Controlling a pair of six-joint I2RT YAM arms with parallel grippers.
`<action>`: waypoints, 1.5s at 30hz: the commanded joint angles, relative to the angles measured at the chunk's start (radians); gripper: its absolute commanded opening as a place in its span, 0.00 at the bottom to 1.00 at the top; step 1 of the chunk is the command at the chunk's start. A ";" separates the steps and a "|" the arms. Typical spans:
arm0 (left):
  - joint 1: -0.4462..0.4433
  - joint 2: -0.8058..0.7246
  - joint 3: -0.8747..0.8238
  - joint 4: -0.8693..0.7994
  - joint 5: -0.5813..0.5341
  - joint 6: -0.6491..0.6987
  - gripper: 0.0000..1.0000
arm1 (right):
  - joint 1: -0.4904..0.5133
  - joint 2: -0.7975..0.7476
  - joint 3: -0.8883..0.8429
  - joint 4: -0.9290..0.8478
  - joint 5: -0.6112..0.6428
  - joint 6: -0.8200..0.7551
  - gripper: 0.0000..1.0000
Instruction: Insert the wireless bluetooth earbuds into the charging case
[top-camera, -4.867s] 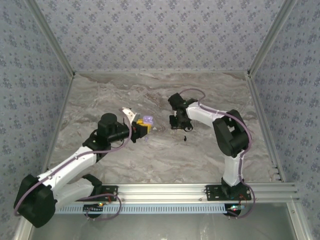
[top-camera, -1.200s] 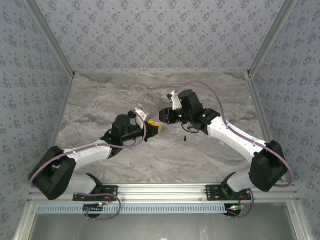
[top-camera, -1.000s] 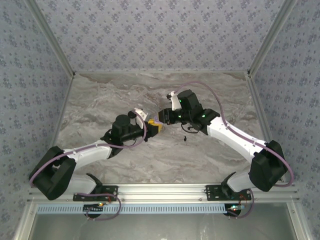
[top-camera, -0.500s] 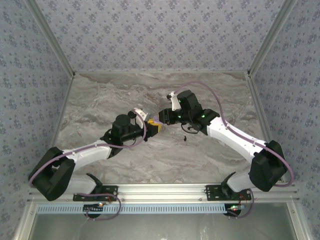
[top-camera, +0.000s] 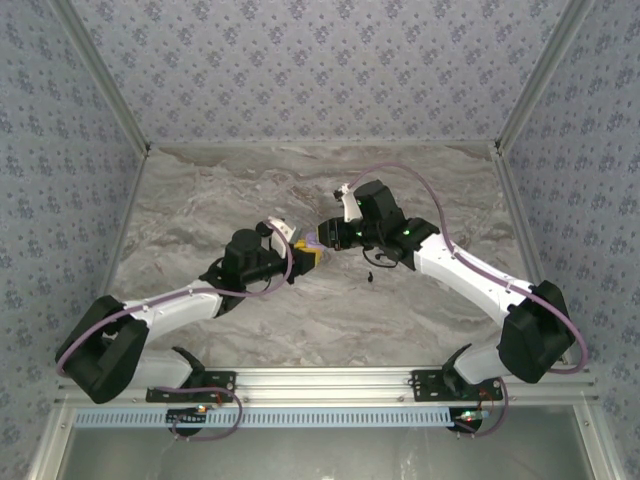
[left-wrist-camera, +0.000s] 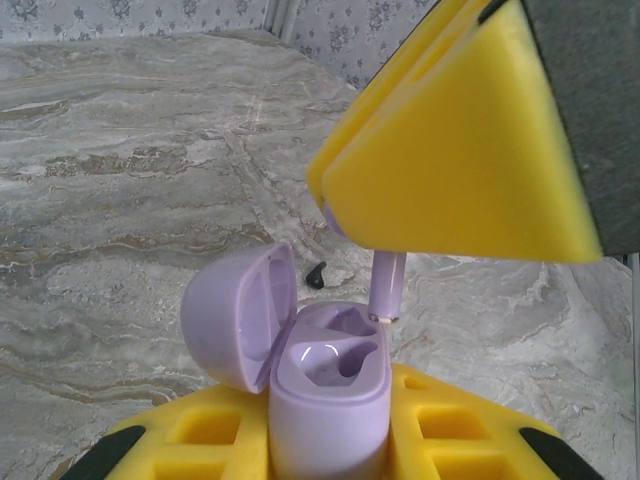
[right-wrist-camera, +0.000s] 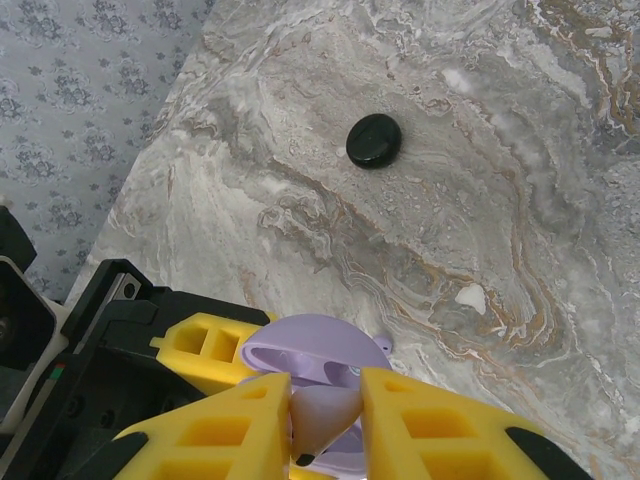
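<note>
- The left jaws pinch the lilac charging case (left-wrist-camera: 328, 395) low on its body, a yellow pad on either side, and hold it upright above the marbled surface (left-wrist-camera: 120, 200)
- The lid (left-wrist-camera: 232, 318) is swung open to the left, so the opening step looks done; the two wells inside look empty, though their gloss leaves me unsure
- A lilac earbud (left-wrist-camera: 388, 285) hangs stem-down at the right-hand rim of the case, its tip at the edge of the well; I cannot tell whether it touches or sits just short, and it is not seated
- The right jaws are pressed on the head of that earbud, which sits between their yellow tips directly over the open case in the right wrist view
- My reading is that the task is partway along: this earbud has yet to go down into its well and be released, and a second one has yet to be fetched
- A small black piece (top-camera: 369, 275) lies on the surface just beside the right jaws, and a round black puck (right-wrist-camera: 374, 140) lies well apart
</note>
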 joint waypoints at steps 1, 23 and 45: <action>-0.006 -0.037 0.033 0.007 -0.014 0.021 0.25 | 0.007 -0.002 0.037 -0.021 0.001 -0.018 0.26; -0.005 -0.037 0.037 0.014 0.028 0.025 0.25 | 0.013 0.011 0.043 -0.023 -0.003 -0.021 0.26; -0.006 -0.025 0.049 0.020 0.029 0.011 0.25 | 0.030 0.015 0.043 -0.032 0.030 -0.021 0.25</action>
